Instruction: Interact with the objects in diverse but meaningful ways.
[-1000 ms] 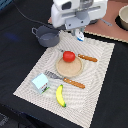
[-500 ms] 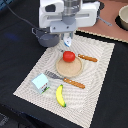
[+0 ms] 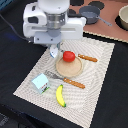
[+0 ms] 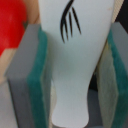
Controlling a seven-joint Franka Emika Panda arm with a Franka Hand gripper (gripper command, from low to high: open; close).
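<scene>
My gripper (image 3: 53, 50) is shut on a small white bottle (image 4: 75, 65) with a dark mark, held upright between the green-padded fingers (image 4: 41, 85). It hangs just beside the red tomato (image 3: 69, 56), on the exterior view's left of it. The tomato sits on a round wooden plate (image 3: 66, 69) and shows as a red blur (image 4: 12, 25) in the wrist view. A pale blue-white carton (image 3: 41, 83) and a yellow banana (image 3: 60, 95) lie on the striped placemat (image 3: 100, 85). The grey two-handled pot is hidden behind the arm.
A wooden-handled fork (image 3: 64, 79) lies below the plate and a knife (image 3: 88, 58) lies beside the tomato. A dark pan (image 3: 90, 13) and a bowl (image 3: 123, 17) stand on the far pinkish surface. Dark table surrounds the mat.
The arm has moved toward the exterior view's left, bringing the gripper beside the tomato. It now covers the grey pot.
</scene>
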